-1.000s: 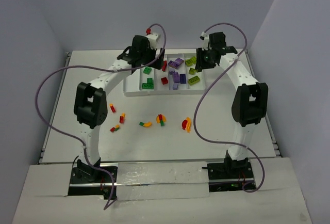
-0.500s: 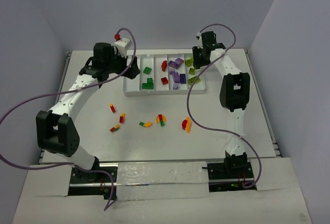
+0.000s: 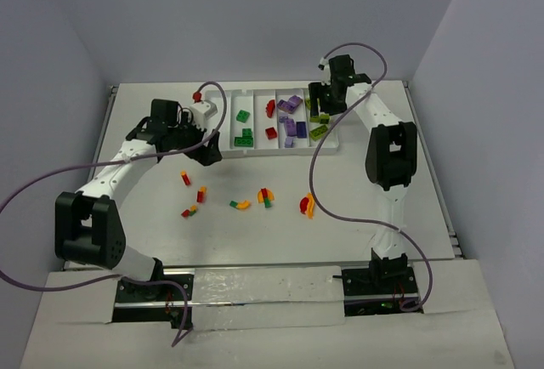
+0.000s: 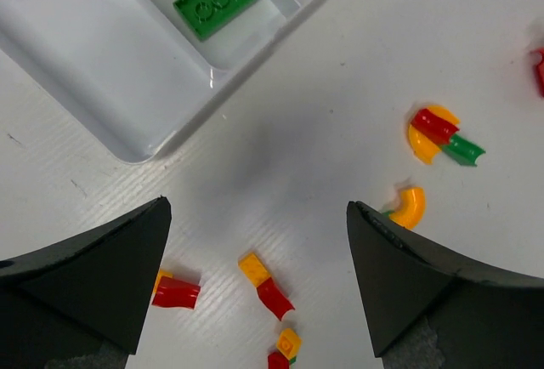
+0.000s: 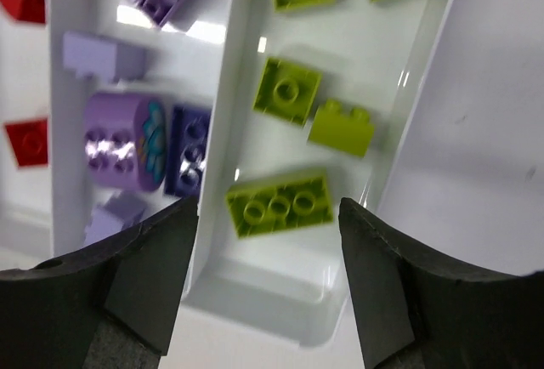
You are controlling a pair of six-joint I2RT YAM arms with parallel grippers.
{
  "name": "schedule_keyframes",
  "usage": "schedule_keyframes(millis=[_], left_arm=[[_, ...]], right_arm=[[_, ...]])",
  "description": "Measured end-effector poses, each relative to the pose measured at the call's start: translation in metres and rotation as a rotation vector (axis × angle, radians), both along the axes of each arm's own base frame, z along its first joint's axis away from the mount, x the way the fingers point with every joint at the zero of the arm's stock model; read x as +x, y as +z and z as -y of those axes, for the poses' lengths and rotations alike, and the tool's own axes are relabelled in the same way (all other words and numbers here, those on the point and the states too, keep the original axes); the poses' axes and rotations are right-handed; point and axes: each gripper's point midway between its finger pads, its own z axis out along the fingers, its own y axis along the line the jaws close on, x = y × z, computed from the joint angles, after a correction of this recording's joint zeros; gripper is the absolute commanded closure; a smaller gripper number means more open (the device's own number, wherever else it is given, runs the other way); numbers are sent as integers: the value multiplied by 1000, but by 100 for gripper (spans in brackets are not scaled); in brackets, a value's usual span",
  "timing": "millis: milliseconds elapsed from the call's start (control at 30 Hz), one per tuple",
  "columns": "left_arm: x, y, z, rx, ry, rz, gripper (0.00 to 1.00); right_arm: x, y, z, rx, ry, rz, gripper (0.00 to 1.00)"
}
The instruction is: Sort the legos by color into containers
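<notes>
The white tray (image 3: 272,153) holds green legos (image 3: 244,135), red legos (image 3: 271,133), purple legos (image 3: 291,127) and lime legos (image 3: 319,131) in separate containers. Loose red, orange and green legos (image 3: 266,196) lie on the table in front of it. My left gripper (image 3: 206,144) hovers open by the tray's near left corner, over a red-and-orange piece (image 4: 265,284); nothing sits between its jaws (image 4: 259,207). My right gripper (image 3: 321,110) hangs open above the lime container's middle. Below it lie a three-stud lime brick (image 5: 279,204) and a blurred small lime brick (image 5: 340,128).
Purple cables loop from both arms over the table. Another red-and-orange piece (image 4: 177,291) lies beside my left finger, and an orange curved piece (image 4: 410,206) touches the edge of the other finger. The tray's corner (image 4: 140,150) lies just ahead of the left gripper.
My left arm swung off the tray, out to the left, then down toward the table before it. My right gripper opened wider over the lime container.
</notes>
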Motion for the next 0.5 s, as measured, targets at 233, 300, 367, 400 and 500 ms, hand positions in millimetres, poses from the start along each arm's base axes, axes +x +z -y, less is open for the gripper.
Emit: schedule_keyframes(millis=[233, 300, 367, 400, 500], left_arm=[[-18, -23, -18, 119, -45, -22, 27], [-18, -30, -28, 170, -16, -29, 30], [-14, -36, -41, 216, 51, -38, 28], [-12, -38, -49, 238, 95, -46, 28], [-9, -49, -71, 297, 228, -76, 27]], right_arm=[[-40, 39, -8, 42, 91, 17, 15], [-52, 46, -8, 47, 109, 15, 15], [-61, 50, -8, 46, 121, 14, 15], [-64, 51, -7, 44, 124, 12, 15], [-71, 48, -5, 38, 127, -2, 15]])
